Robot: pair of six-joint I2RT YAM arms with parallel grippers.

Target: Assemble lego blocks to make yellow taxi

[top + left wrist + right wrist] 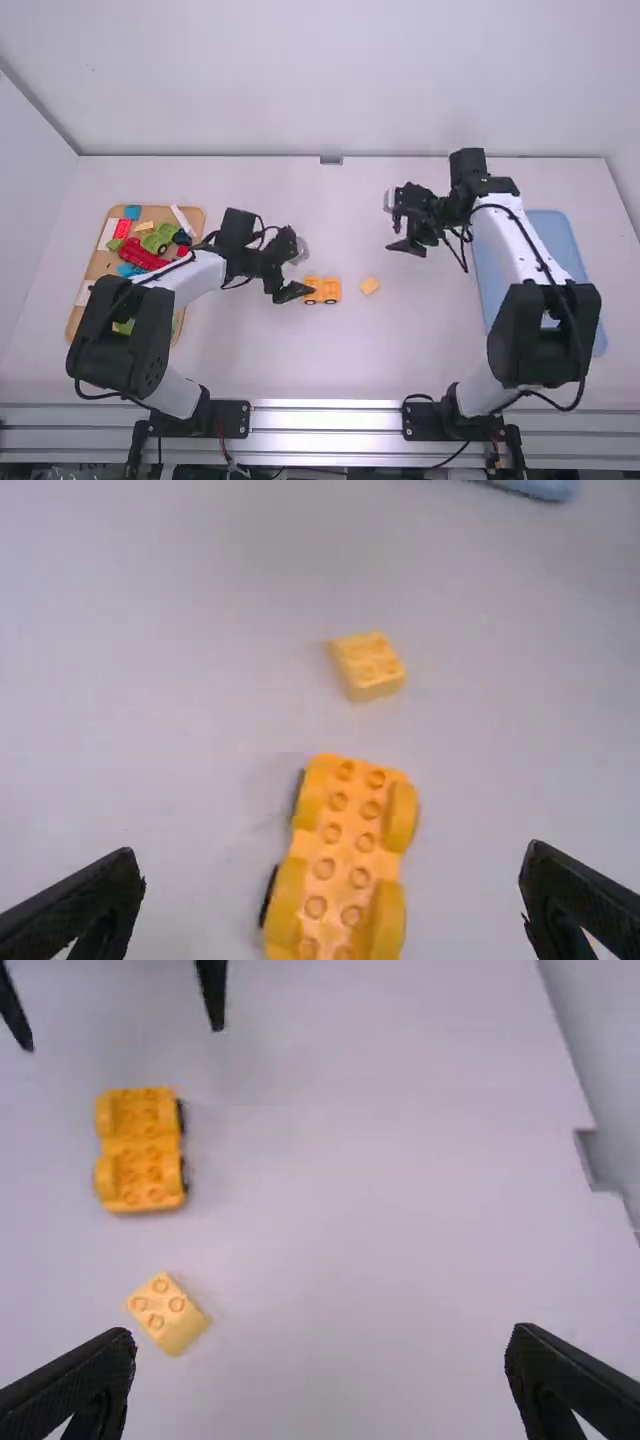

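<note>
Left gripper [298, 294] beside orange wheeled base [322, 290], fingers wide, empty. Right gripper [402, 247] also spread, empty; yellow block [370, 285], likely two-by-two, on worktop [330, 360] near base.

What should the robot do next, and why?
Probably lower the open right gripper and pick up the small yellow block. It lies loose beside the orange car base, whose studs are bare, so it could go on top as part of the taxi.
</note>
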